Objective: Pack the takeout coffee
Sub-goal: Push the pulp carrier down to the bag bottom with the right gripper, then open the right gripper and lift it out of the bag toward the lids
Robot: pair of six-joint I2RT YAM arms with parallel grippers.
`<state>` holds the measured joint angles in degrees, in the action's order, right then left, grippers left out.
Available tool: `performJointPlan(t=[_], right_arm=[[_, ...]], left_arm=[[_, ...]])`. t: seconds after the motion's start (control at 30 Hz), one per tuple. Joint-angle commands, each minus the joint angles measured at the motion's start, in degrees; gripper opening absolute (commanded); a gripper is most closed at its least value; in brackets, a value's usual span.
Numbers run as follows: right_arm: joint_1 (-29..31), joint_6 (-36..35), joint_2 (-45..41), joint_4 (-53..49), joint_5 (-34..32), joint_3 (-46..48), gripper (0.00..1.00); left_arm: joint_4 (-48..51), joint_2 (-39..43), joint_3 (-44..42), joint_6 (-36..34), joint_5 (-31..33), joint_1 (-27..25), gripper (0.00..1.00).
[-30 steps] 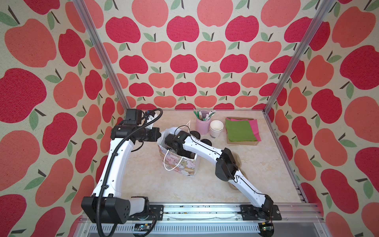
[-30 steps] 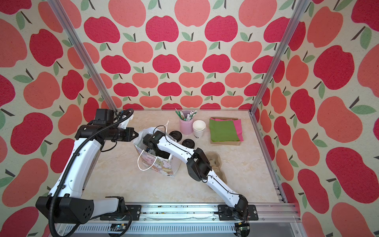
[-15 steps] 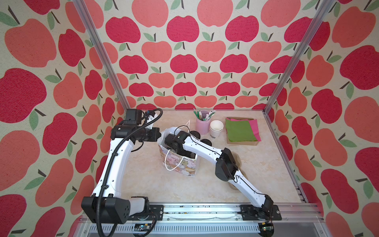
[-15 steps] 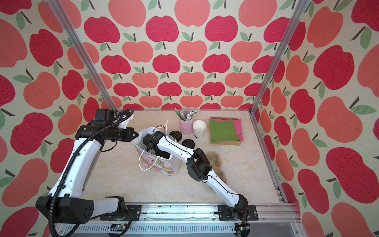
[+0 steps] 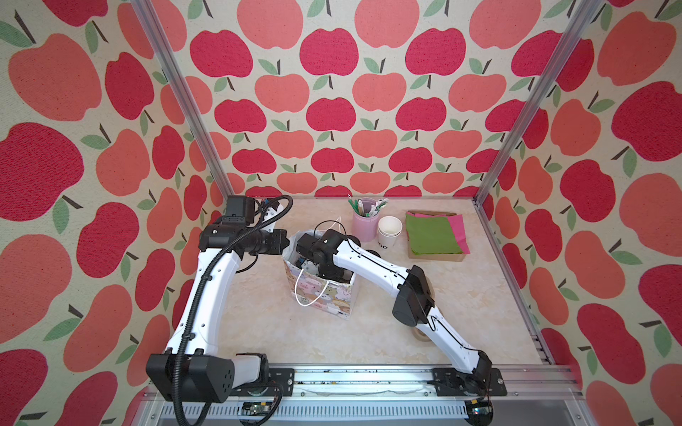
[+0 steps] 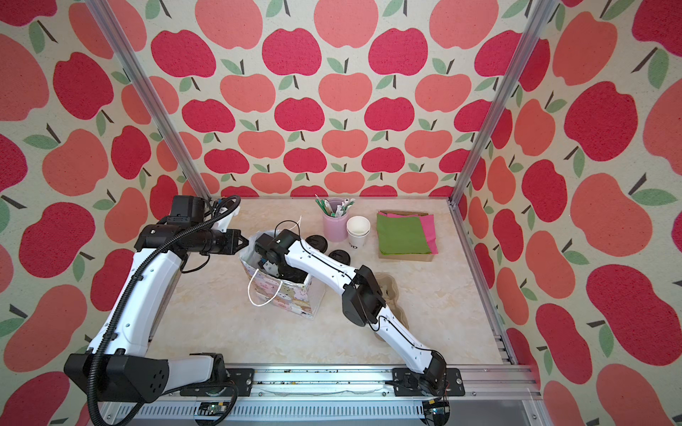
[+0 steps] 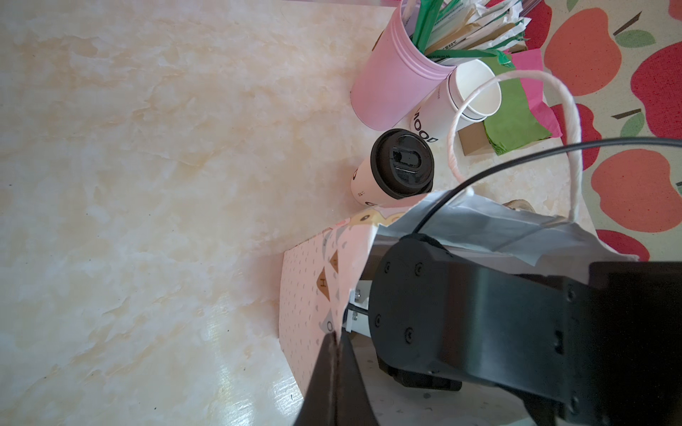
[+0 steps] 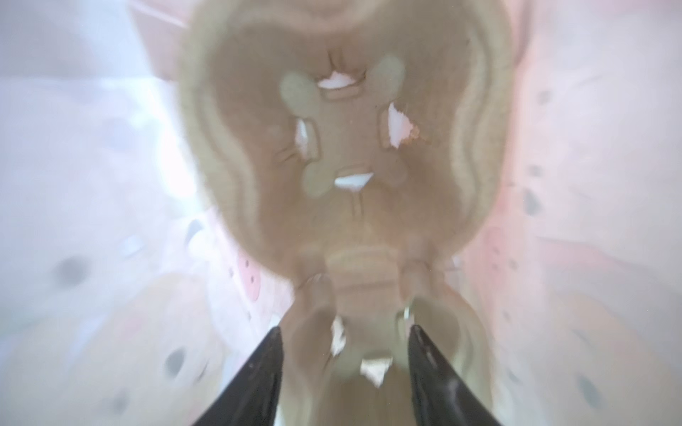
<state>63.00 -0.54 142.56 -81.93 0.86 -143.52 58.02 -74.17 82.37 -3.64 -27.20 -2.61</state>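
The takeout coffee (image 7: 400, 168), a white cup with a black sip lid, stands on the table just behind a patterned gift bag (image 5: 324, 295). In both top views, two black lids (image 6: 317, 242) (image 6: 339, 255) show behind the bag. My left gripper (image 7: 336, 333) is shut on the bag's rim at its left side (image 6: 245, 241). My right arm reaches down into the bag. There my right gripper (image 8: 345, 328) is open over a tan pulp cup carrier (image 8: 343, 147) on the bag's floor, with nothing held.
A pink holder of stirrers (image 5: 363, 225) and stacked empty white cups (image 5: 389, 230) stand at the back. Green and pink napkins (image 5: 431, 234) lie in a cardboard tray at the back right. More tan pulp carriers (image 6: 391, 291) lie under my right arm.
My right gripper's jaws have spread apart inside the bag. My right arm has risen a little; my left arm and the bag have stayed nearly in place.
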Motion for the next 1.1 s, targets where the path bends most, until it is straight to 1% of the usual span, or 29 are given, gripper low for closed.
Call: performJointPlan(t=[0.0,0.23,0.43,0.57,0.7,0.87,1.07], right_arm=[[0.43,0.73,-3.56,0.08,-1.54,-1.70,0.61],[0.41,1.53,-7.20,2.18,-1.04,-3.03,0.65],[0.45,1.25,-10.89,4.44,-1.38,-2.98,0.72],[0.50,0.98,-12.49,5.38,-2.07,-3.00,0.78],[0.53,1.05,-13.41,6.93,-0.88,-1.96,0.81],[0.71,1.07,-13.86,7.79,-1.09,-2.11,0.82],[0.83,0.65,-17.97,11.87,-2.14,-1.77,0.84]], left_arm=[[0.67,1.66,-0.32,-1.04,1.05,-0.02,0.00],[0.87,1.92,-0.63,-1.20,1.23,-0.14,0.00],[0.78,2.19,-0.64,-1.28,1.45,-0.15,0.00],[0.87,2.23,-0.77,-1.31,1.46,-0.20,0.00],[0.74,2.17,-0.81,-1.22,1.21,-0.29,0.00],[0.83,2.01,-0.76,-1.42,1.37,-0.29,0.00],[0.77,1.96,-1.13,-1.59,1.41,-0.29,0.00]])
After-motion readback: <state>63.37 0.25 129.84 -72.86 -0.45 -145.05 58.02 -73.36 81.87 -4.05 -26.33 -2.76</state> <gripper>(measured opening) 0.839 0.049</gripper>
